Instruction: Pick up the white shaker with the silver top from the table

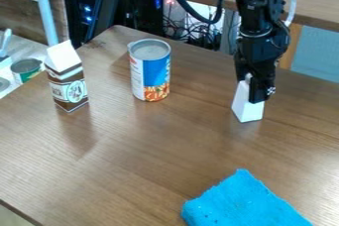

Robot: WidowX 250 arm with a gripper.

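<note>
Gripper [255,90] observed at right of the view, hanging from the black arm with its tip down at the upper part of a white block [246,107]. It is not pressed together, but whether it is spread or pinching the block cannot be told from this angle.

Wooden table [132,160]: brown, visible grain, smooth finish with soft reflections. A blue cloth [242,205] lies on it at the bottom of the view, bright in colour, textured like towelling, one corner pointing towards the block.

Can [151,71]: upright, well to the left of the gripper, with a plain grey top. Its label is blue over most of the visible side, white at the left, with orange food pictured at the bottom. Carton [68,88]: upright, left of the can and apart from it. White peaked top; brown and white body bearing an oval emblem.

White block: the smallest item on the table, located on the right side, beyond the cloth and directly below the arm. Plain, pale faces; no marking noted. Form is narrow, wider at the base than towards the top, with straight edges and a squared lower end. The upper right portion is covered by the gripper.
</note>
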